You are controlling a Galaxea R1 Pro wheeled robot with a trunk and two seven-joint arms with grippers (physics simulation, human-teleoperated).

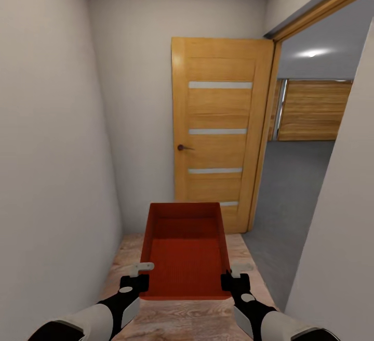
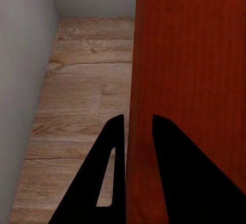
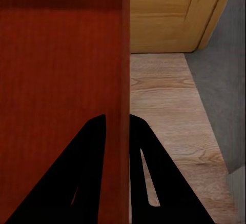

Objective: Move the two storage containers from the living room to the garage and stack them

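I hold one orange-red storage container [image 1: 186, 250] level in front of me, above light wood plank flooring in a narrow hallway. My left gripper [image 1: 136, 282] is shut on its left wall near the near corner, and my right gripper [image 1: 231, 280] is shut on its right wall. In the left wrist view the black fingers [image 2: 110, 152] straddle the container's red wall [image 2: 184, 80]. In the right wrist view the fingers [image 3: 141, 152] pinch the thin red wall [image 3: 120, 80]. The bin is empty inside. Through the doorway on the right lies the garage with its grey floor [image 1: 291, 190].
A wooden door [image 1: 221, 128] stands open straight ahead against the end wall. A pale wall [image 1: 52, 148] runs close along my left, and another wall [image 1: 340, 226] closes in at the right. The doorway to the grey floor opens ahead on the right.
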